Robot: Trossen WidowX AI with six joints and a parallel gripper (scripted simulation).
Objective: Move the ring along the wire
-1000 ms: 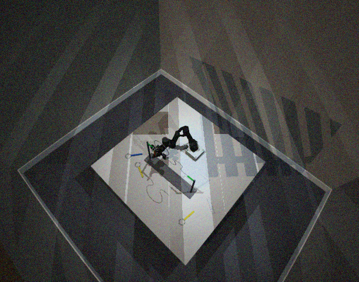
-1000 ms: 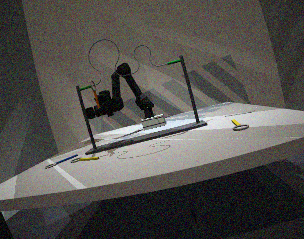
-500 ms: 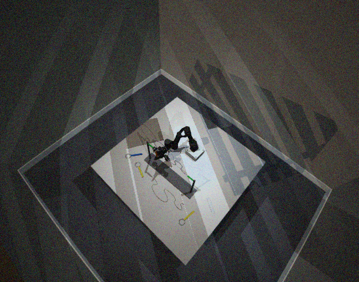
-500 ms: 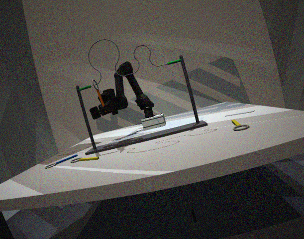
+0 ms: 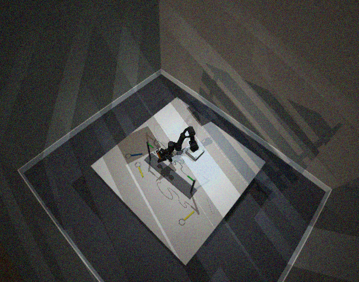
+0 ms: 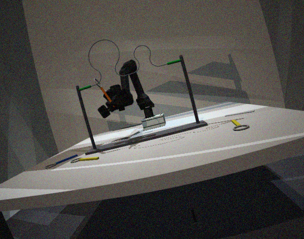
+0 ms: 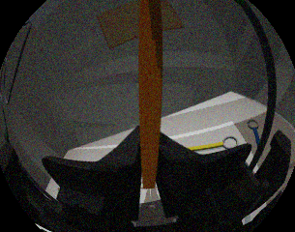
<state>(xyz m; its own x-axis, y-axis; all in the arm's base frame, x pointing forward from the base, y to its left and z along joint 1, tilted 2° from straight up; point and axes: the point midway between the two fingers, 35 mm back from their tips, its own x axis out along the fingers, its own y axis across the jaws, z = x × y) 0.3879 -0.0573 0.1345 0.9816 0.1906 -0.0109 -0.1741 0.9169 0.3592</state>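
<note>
Lab-like room — robot arm, white table, bare walls (dim).

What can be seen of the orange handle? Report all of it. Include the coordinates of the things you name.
The orange handle (image 5: 158, 154) (image 6: 105, 94) (image 7: 150, 92) is a straight, slim bar, matte, possibly plastic or painted. In the exterior view it tilts, its upper end joined to a grey ring (image 6: 97, 81) near the left-hand green part (image 6: 85, 87). The claw (image 7: 143, 130) grips it from both sides; its lower end shows between the fingers.
</note>
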